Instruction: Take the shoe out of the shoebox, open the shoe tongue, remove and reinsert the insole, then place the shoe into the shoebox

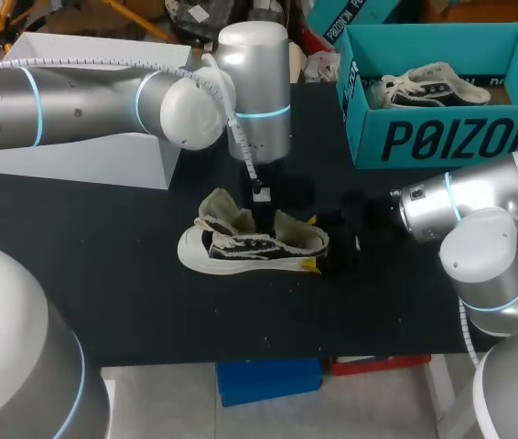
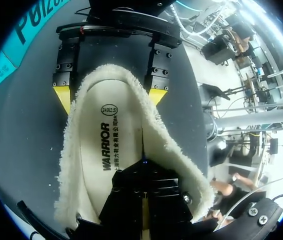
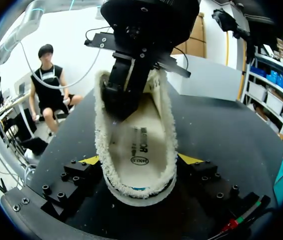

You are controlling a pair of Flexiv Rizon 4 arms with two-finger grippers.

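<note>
Table (image 1: pixel 103 302): black, with open room all around the shoe.
Shoebox (image 1: pixel 442 137): teal, open, at the far right corner, well apart from the shoe.
Shoe (image 1: pixel 241 247): mid-table on its sole. Probably light, with a soft fleecy collar and a firmer sole, so the heel is the best hold.
Right gripper (image 3: pixel 139 161): clamped across the heel.
Left gripper (image 2: pixel 143 170): down in the shoe's mouth; shut.
Insole (image 2: pixel 101 135): flat inside.
</note>
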